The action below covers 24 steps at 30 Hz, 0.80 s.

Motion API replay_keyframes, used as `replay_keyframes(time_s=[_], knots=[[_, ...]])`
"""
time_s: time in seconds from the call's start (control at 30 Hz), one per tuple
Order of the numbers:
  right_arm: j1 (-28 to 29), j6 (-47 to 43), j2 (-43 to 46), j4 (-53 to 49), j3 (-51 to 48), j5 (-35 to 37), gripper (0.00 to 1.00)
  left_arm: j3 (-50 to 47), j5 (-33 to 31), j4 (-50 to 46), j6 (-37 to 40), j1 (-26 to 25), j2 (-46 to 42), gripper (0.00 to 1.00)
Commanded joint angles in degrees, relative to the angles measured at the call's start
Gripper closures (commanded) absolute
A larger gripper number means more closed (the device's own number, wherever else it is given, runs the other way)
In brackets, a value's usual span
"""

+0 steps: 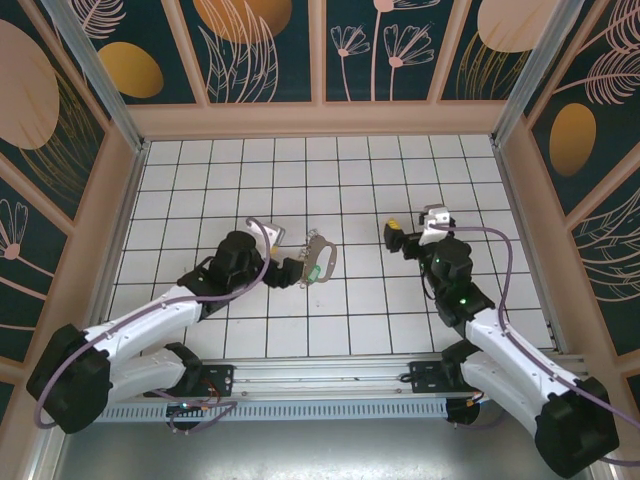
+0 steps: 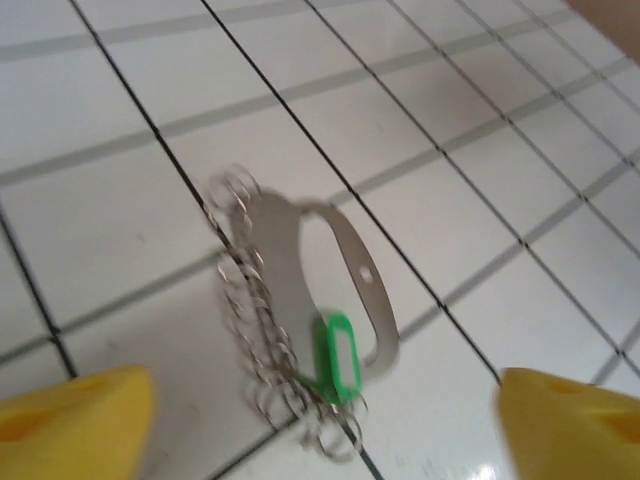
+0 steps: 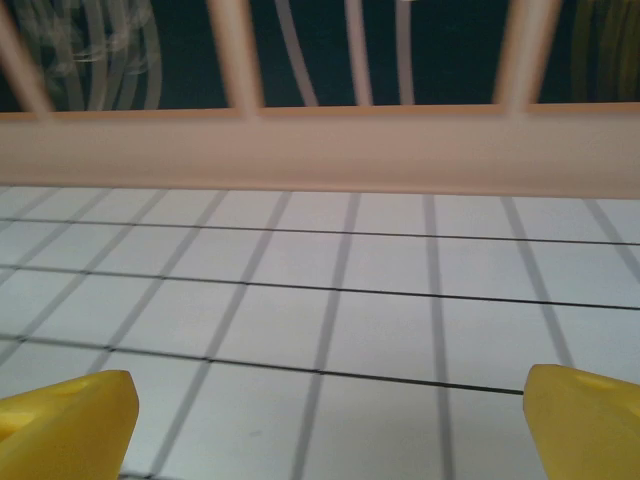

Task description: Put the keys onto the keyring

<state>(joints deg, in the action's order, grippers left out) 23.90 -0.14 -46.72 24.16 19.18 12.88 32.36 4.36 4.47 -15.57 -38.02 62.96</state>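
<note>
White tiles, teal walls, one spot of green.
The table (image 1: 380, 170) is white with a thin dark grid. The walls (image 1: 270, 50) on the far side and to left and right are deep teal, painted with tan and orange leaves and discs, framed in pale peach wood. The keyring (image 2: 275, 250) is dull tan-grey with a fringe of silvery wire loops (image 2: 255, 320); the keys (image 2: 338, 355) are bright green. The left arm (image 1: 160, 320) and right arm (image 1: 490, 340) are white and black with purple cables (image 1: 507, 262). The left gripper (image 2: 322, 428) and right gripper (image 3: 325, 420) have yellow pads (image 3: 60, 415).
</note>
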Motion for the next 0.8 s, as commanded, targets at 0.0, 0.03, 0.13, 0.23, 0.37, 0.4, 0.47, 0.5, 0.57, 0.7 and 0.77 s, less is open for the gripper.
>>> replay_keyframes(time_s=[0.0, 0.03, 0.13, 0.23, 0.37, 0.4, 0.47, 0.5, 0.57, 0.7, 0.77], knots=[[-5.47, -1.23, -3.65, 12.51, -1.29, 3.79, 0.01, 3.59, -13.74, -2.16, 3.19, 2.25, 0.58, 0.02], [-7.89, -1.12, -4.57, 13.40, -1.39, 0.00, 0.01, 3.96, -16.43, -1.81, 3.27, 4.20, 1.19, 0.02], [-16.15, -4.79, -7.59, 18.25, -3.62, -17.73, 0.01, 3.61, -19.74, 1.49, 2.16, 13.05, 1.76, 0.01], [-21.19, -5.00, -11.96, 31.99, -9.83, -21.04, 0.01, 0.37, -23.54, 9.18, 2.36, 17.34, -1.11, 0.01], [-27.05, -2.53, -22.18, 44.72, -12.86, -24.12, 0.01, -2.25, -31.60, 15.68, 3.50, 20.28, -2.50, 0.01], [-27.81, -1.11, -25.55, 47.45, -12.73, -24.39, 0.01, -2.54, -34.27, 16.58, 2.99, 21.01, -2.09, 0.01], [-28.44, 0.05, -32.12, 54.44, -12.93, -26.20, 0.01, -3.10, -38.76, 18.50, 3.00, 22.26, -0.90, 0.01], [-28.41, 0.09, -35.55, 56.74, -12.86, -25.33, 0.01, -3.52, -40.20, 20.00, 3.51, 22.92, -0.12, 0.01], [-28.48, 0.68, -42.76, 65.89, -13.71, -24.00, 0.01, -4.97, -41.61, 23.81, 5.97, 23.83, 1.32, 0.01], [-28.30, 0.93, -43.03, 62.13, -11.77, -23.08, 0.01, -10.08, -41.82, 34.40, 7.64, 27.11, 4.32, 0.01], [-28.03, 1.33, -42.33, 58.23, -10.43, -20.30, 0.01, -12.08, -39.88, 39.28, 7.99, 28.29, 5.55, 0.01]])
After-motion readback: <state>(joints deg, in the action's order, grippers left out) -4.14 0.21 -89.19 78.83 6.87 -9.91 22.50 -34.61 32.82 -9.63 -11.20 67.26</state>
